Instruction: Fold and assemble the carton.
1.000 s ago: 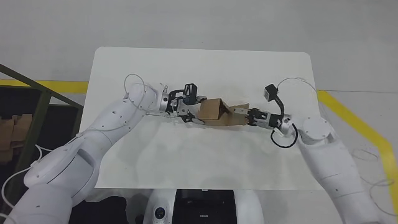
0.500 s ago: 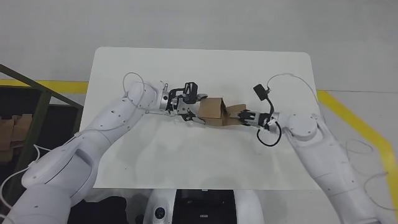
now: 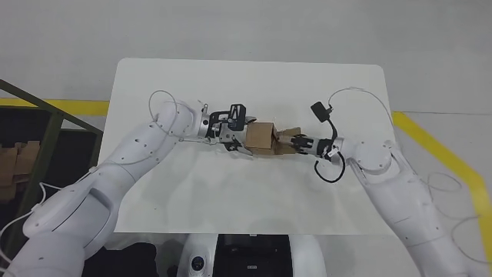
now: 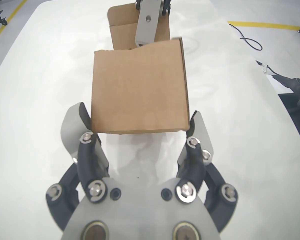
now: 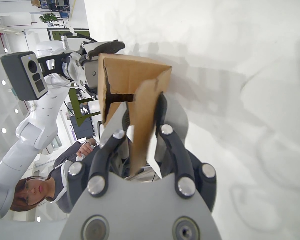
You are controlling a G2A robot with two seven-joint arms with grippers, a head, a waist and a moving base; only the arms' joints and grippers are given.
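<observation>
Closest to the table's [image 3: 231,85] left edge, the left gripper [image 4: 140,123] stays put, its fingers spread wide and pressed against the two near corners of the carton [image 4: 140,88], clamping it across its width. The carton is held on its side above mid-table, well in from every edge, and it has not shifted over the last second.

What has changed is on its far end. The flap [image 5: 143,116] there stuck out flat toward the right edge a second ago; now it still sticks out from the carton's open mouth. The right gripper [image 5: 142,106] has its fingers parted around it and has travelled inward, the elbow swinging up the table as it came.

I read this as the end flap being folded over, with the left arm acting as the brace. The mouth still shows a dark gap, so that end is not yet closed.
</observation>
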